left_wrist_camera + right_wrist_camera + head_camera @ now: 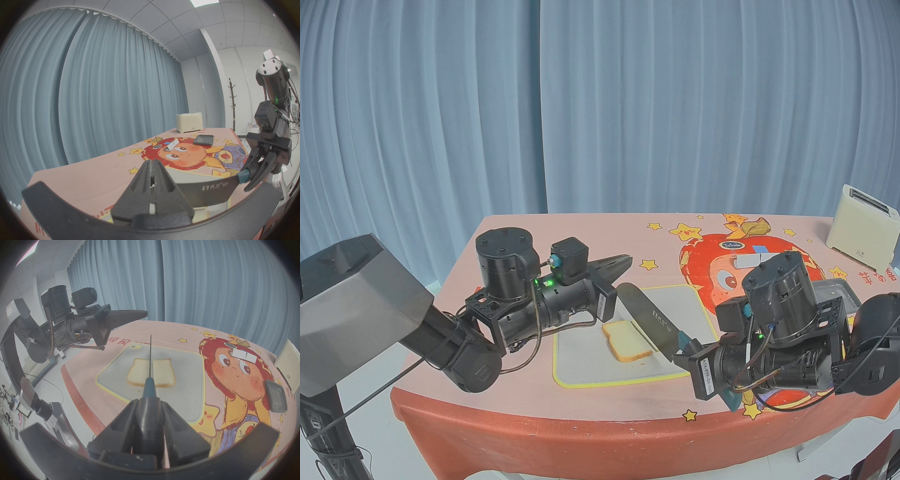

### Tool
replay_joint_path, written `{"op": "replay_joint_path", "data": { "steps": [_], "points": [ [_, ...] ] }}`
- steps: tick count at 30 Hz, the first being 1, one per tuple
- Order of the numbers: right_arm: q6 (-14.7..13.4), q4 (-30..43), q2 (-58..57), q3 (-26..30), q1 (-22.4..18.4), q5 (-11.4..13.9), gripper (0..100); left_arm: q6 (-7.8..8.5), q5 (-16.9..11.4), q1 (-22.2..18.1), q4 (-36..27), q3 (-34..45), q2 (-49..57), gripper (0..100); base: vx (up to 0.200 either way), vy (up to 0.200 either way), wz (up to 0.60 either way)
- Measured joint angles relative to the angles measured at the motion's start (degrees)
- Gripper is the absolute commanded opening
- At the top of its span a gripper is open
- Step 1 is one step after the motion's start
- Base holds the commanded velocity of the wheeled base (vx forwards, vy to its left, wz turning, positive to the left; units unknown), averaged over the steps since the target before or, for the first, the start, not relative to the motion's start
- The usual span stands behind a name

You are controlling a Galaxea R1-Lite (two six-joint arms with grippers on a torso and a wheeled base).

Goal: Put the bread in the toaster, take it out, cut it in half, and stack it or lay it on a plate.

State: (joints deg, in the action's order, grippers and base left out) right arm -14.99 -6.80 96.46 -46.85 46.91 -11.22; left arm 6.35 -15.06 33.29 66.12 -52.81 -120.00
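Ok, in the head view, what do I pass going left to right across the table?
Bread → right gripper → toaster. Left gripper, knife and dark tray overlap these sideways, so they are left out.

Blue-grey curtains (612, 106) hang in long folds from the ceiling to below the worktop's edge, across the whole far side of the room. The worktop (562, 244) wears a salmon-pink cloth printed with yellow stars and a cartoon child's face, and the cloth hangs over the near edge. The floor (381, 450) is pale and plain. The ceiling (187, 25) is a grid of white tiles with one lit panel (204, 2). Beyond the curtains' end stands a white wall (247, 87), with a dark coat stand (232, 103) before it.
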Motion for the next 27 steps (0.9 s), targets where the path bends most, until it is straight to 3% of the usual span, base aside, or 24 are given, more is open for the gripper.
{"op": "replay_joint_path", "data": {
  "steps": [14, 21, 27],
  "points": [
    [-0.02, 0.05, -0.11, 0.24, 0.22, 0.05, 0, -0.01, 0.44, -2.56, 0.79, 8.77, 7.17, 0, 0.000, 0.000, 0.00],
    [-0.09, 0.05, -0.22, 0.30, 0.22, 0.11, 0, -0.01, 2.44, -3.01, 0.83, 10.84, 10.50, 0, 0.000, 0.000, 0.00],
    [-0.11, 0.05, -0.24, 0.30, 0.00, 0.30, 0, -0.01, 2.72, -6.14, 0.94, 14.51, 13.91, 0, 0.000, 0.000, 0.00]
  ]
}}
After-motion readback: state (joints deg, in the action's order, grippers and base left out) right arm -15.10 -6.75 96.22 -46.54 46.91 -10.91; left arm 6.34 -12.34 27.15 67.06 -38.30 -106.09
